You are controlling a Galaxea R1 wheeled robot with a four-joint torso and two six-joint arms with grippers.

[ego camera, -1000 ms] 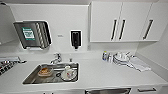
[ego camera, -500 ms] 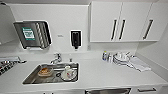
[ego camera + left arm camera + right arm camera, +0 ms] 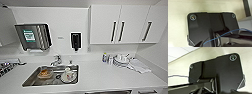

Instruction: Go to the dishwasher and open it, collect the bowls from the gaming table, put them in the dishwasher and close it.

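Claw's relation to dishwasher (image 3: 108,92) unclear

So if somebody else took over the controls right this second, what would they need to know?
Grippers: the wrist views do not show whether either is open or shut.
Where things are: the robot faces a kitchen counter. The sink holds dishes. Stacked plates and a cloth sit right of it, below the white cabinets.
Done: nothing can be confirmed. A metal strip at the counter's front edge may be the dishwasher.
Left: open it, fetch the bowls, load, close.
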